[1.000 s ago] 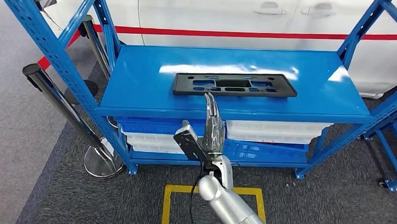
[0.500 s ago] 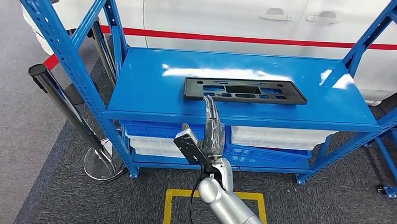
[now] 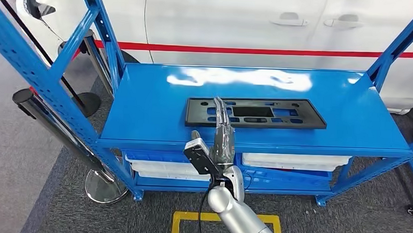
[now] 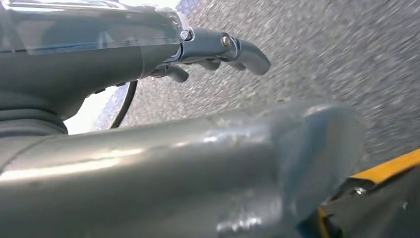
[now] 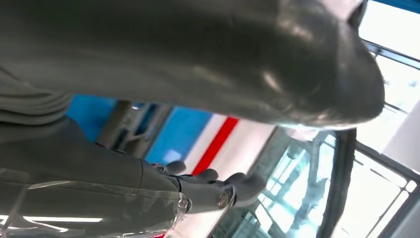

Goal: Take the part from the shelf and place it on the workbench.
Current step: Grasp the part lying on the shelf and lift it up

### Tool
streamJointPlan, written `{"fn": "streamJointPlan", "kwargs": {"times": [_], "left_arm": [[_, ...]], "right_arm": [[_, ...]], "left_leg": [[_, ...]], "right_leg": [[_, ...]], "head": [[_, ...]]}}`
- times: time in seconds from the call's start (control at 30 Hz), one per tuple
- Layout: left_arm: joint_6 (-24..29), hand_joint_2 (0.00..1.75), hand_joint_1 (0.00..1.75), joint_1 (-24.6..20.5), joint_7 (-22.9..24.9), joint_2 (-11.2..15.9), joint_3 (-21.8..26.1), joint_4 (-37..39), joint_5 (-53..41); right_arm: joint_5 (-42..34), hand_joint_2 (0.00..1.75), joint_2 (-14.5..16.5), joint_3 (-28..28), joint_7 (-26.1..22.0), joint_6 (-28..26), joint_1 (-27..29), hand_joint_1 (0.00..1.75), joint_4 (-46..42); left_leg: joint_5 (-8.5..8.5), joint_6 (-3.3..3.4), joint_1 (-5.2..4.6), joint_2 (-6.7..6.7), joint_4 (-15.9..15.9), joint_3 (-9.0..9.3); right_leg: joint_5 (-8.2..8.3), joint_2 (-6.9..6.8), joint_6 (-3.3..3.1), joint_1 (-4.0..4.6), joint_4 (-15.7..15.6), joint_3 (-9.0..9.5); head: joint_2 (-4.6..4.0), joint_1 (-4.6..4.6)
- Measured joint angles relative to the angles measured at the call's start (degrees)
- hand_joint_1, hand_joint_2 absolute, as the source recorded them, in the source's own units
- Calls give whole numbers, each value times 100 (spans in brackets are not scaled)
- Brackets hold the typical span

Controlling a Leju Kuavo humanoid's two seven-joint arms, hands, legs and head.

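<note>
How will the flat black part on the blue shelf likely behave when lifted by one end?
The black part looks thin and long with cutouts, so probably light and slightly flexible. Lying flat on the glossy shelf, it may slide rather than roll.

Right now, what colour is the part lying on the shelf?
Black, the part on the blue shelf; clearest in the head view.

The blue shelf top [image 3: 142,101] has open room above it behind and to either side of the flat black part [image 3: 256,112], while slanted blue posts [image 3: 101,27] stand at 10 and 2 o'clock and a white car [image 3: 239,19] blocks 12 o'clock.
</note>
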Motion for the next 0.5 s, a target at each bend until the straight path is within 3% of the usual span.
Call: {"fn": "streamJointPlan", "kwargs": {"times": [0.07,0.1,0.13,0.17,0.23,0.3,0.37,0.43,0.5], "left_arm": [[1,0,0,15,2,3,0,0,12],[2,0,0,30,3,5,0,0,16],[2,0,0,46,4,8,0,0,17],[1,0,0,58,5,11,1,0,20],[-23,0,0,79,8,20,4,3,25],[-83,0,0,82,3,27,8,6,26],[-126,0,0,67,-28,27,9,7,21],[-120,0,0,38,-80,22,7,8,5],[-89,0,0,5,-121,20,-1,8,-27]], "right_arm": [[-77,0,15,0,-94,1,65,0,-198],[-94,0,22,0,-122,1,103,0,-286],[-100,0,27,0,-137,1,135,0,-361],[-110,0,31,0,-152,1,161,0,-423],[-155,0,40,2,-221,1,215,0,-542],[-102,0,60,16,-298,1,277,0,-684],[386,0,88,49,-189,4,304,0,-856],[1391,0,55,169,333,70,232,0,-942],[2413,0,-114,424,1049,237,53,0,-824]], "left_leg": [[-414,-40,3,1,467,-483],[-625,-48,3,2,488,-647],[-720,-43,3,2,371,-748],[-628,-30,2,2,135,-796],[92,18,-16,6,-497,-829],[720,77,-47,4,-842,-811],[826,135,-53,-1,-867,-762],[854,202,-28,6,-929,-727],[857,259,-8,12,-988,-707]], "right_leg": [[-174,3,-13,-2,-5,208],[-263,13,-12,-2,-5,324],[-346,23,-6,-2,-5,446],[-426,32,5,-1,-5,566],[-594,41,44,8,11,777],[-778,57,106,29,32,916],[-897,69,168,43,12,1001],[-995,54,231,35,89,998],[-1255,30,296,16,584,724]], "head": [[0,-5],[0,-6],[0,-6],[0,-6],[0,-5],[0,-4],[0,-4],[0,-2],[0,4]]}}
